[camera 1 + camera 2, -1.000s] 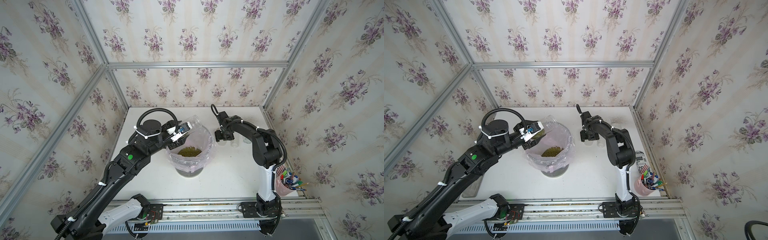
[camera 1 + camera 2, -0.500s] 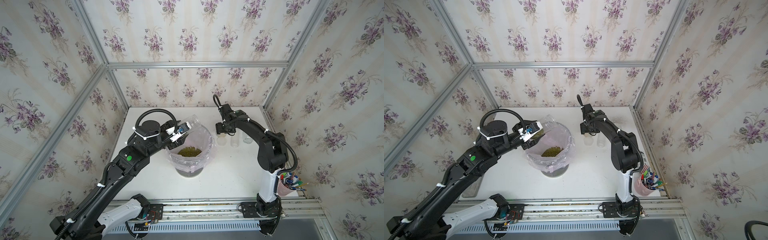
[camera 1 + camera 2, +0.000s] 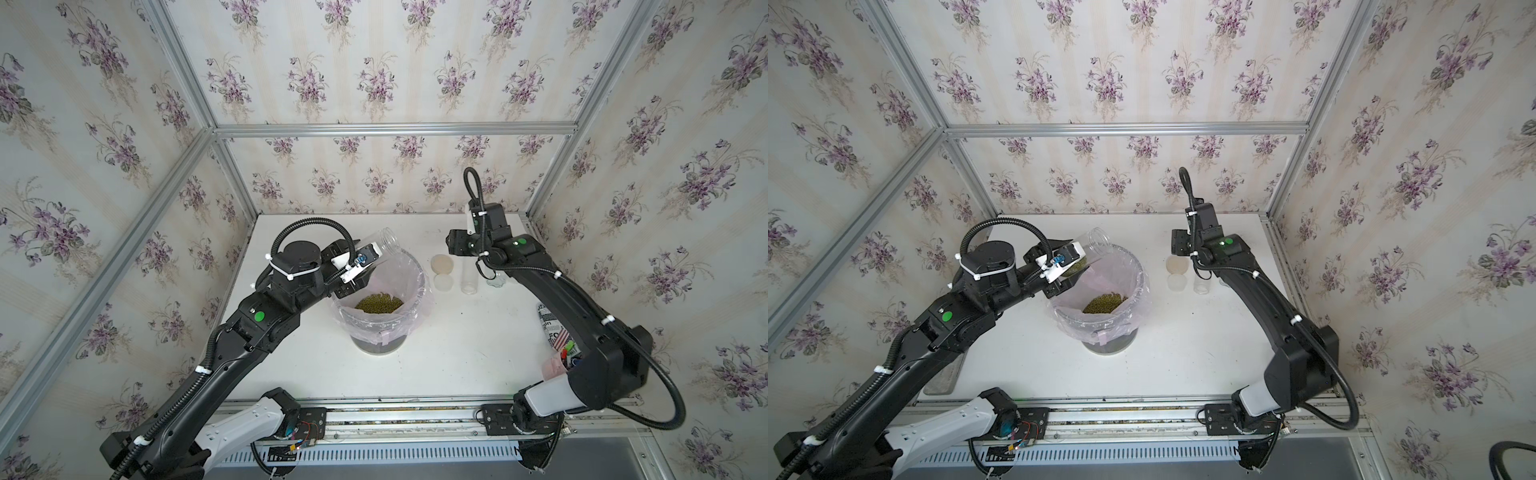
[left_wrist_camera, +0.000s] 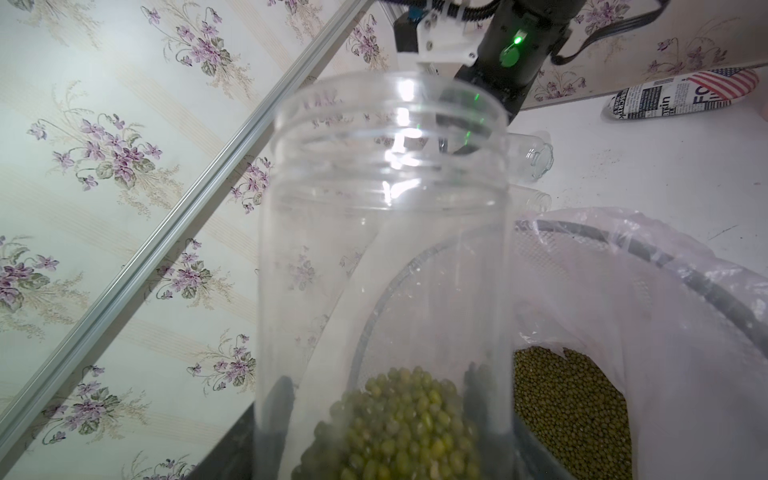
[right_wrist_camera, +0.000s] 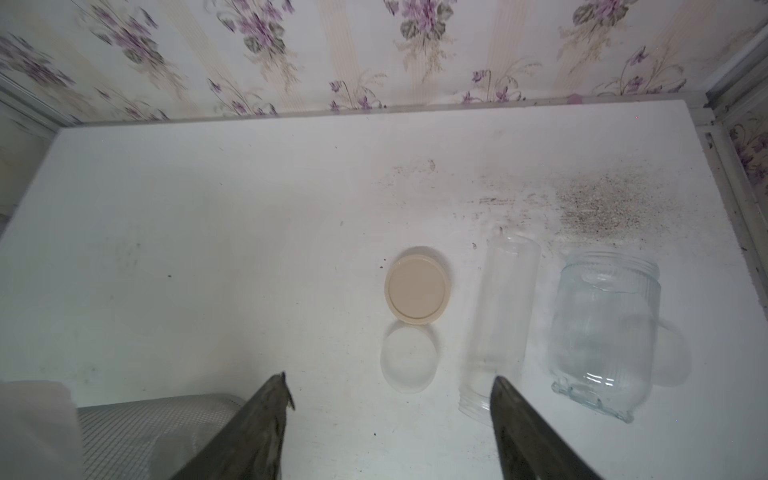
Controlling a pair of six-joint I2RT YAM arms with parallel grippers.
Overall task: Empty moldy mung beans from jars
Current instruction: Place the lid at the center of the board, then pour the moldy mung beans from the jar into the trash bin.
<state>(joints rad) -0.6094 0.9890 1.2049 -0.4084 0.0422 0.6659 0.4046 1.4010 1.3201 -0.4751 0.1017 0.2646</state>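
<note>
The left gripper (image 3: 360,266) is clamped on a clear jar (image 4: 382,249), its dark fingers (image 4: 282,399) showing through the wall near the base. From the grip the jar's long axis runs up and away from the wrist, so the open mouth is the far, high end and the base is the low end at the fingers. The mung beans (image 4: 399,428) left in it lie heaped at that low end, right between the fingers.

Below the gripper and just to one side is the lined bin (image 3: 422,286), with a heap of beans already in it (image 3: 379,302). To pour, I judge the wrist has to roll the mouth down over the bin, since as it lies nothing can run out.

The right gripper (image 5: 391,383) is well apart, jaws spread and empty. It hangs above a tan lid (image 5: 417,289) and a white lid (image 5: 409,359). Just beyond those, a tall jar (image 5: 505,324) and a ribbed jar (image 5: 602,332) look empty.
</note>
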